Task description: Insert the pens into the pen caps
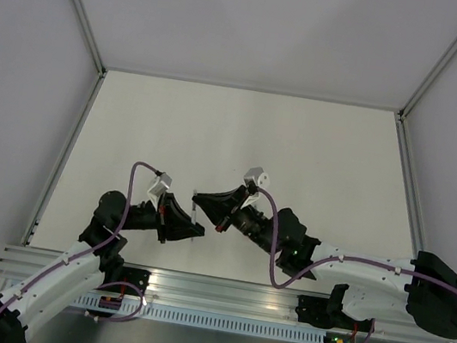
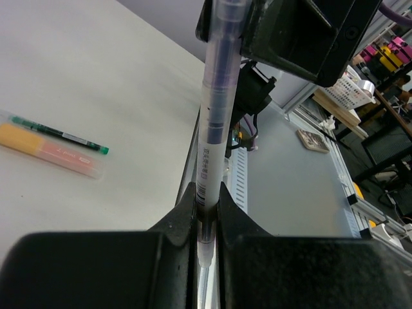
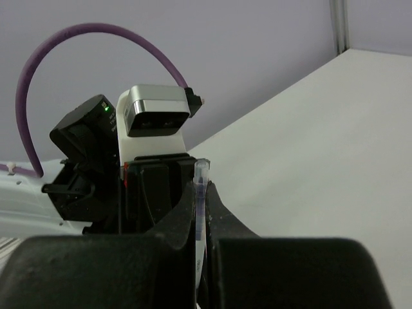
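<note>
So both arms have the same clear pen [image 2: 212,109] held up off the table [image 1: 302,148]. The left gripper [image 2: 207,212] is clamped tight on one end, fingers pressed against the barrel from both sides. The right gripper [image 3: 201,199] is pinched on the other end, with just the tip poking out past its fingers. The barrel is see-through with dark ink inside and a printed label strip.

In the left wrist view, the orange pen [image 2: 55,151] and the green pen [image 2: 61,134] are well off to the left of the clear pen. They lie flat on the table, side by side and roughly parallel. The green one is thin and dark. The orange one is fatter, and one end is a deeper yellow. I can't pick either of them out from the top camera.

The table is plain matte off-white. Pale grey walls [image 1: 24,35] box it in on three sides around the clear pen, with metal strips [image 1: 82,0] at the corners. A ribbed aluminium rail [image 1: 227,293] runs along the edge nearest the clear pen. Behind the clear pen in the left wrist view, the room gets cluttered, with a white basket [image 2: 347,90] and shelving. A purple cable [image 3: 96,48] loops over the left wrist.
</note>
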Tool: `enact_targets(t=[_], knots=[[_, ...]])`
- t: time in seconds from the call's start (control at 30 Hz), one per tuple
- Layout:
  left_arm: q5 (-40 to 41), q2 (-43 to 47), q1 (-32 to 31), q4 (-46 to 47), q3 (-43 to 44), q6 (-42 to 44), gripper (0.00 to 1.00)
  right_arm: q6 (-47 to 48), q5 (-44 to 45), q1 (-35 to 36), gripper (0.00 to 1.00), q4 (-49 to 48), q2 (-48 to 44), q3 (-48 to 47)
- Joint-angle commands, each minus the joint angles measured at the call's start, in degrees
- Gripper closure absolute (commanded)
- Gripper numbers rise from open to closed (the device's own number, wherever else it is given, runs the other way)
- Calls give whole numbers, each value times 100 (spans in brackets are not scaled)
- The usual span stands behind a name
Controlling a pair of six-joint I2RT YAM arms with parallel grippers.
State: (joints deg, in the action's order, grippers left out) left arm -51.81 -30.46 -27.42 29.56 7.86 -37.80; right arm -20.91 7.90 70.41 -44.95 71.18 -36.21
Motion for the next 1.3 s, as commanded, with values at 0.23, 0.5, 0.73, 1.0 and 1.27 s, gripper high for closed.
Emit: enact_targets(t=[0.23, 0.5, 0.73, 1.0, 1.27], knots=[[1217, -189, 149, 700, 805, 1, 98, -520, -1168, 728, 100, 742, 643, 746], [954, -355, 158, 429, 787, 71, 96, -169, 227, 711, 100, 1953, -121, 117], [856, -654, 149, 33, 823, 36, 98, 175, 1738, 526, 100, 3623, -744, -835], [1980, -1356, 149, -1152, 998, -402, 98, -238, 3039, 473, 100, 5091, -2107, -818], [2850, -3499, -96, -1726, 1349, -1290, 98, -677, 4219, 465, 94, 5584, -3074, -317]])
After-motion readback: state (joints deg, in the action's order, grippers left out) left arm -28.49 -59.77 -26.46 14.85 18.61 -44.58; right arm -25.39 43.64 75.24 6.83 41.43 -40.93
